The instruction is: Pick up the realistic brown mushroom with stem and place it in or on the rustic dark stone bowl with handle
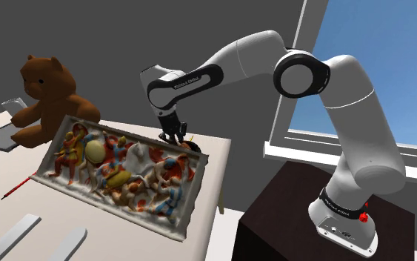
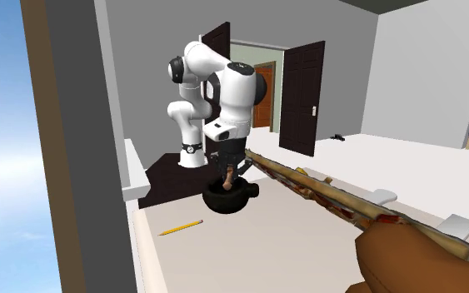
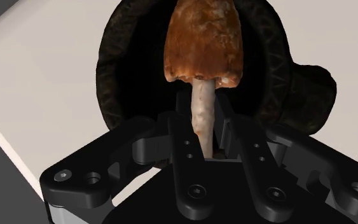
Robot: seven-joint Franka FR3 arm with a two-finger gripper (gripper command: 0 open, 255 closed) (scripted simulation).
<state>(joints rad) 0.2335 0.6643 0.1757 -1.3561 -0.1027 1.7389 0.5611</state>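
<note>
The gripper (image 3: pixel 206 126) grasps the brown mushroom (image 3: pixel 204 44) by its pale stem. The cap hangs right over the hollow of the dark stone bowl (image 3: pixel 110 76), which stands on the table (image 3: pixel 37 83).

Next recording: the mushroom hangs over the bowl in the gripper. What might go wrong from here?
The gripper clasps the mushroom only by its thin stem, so it may slip. Released, the long cap might lean on the rim of the dark bowl and tip out. The colourful relief panel stands close beside the bowl; lifting away may brush it.
</note>
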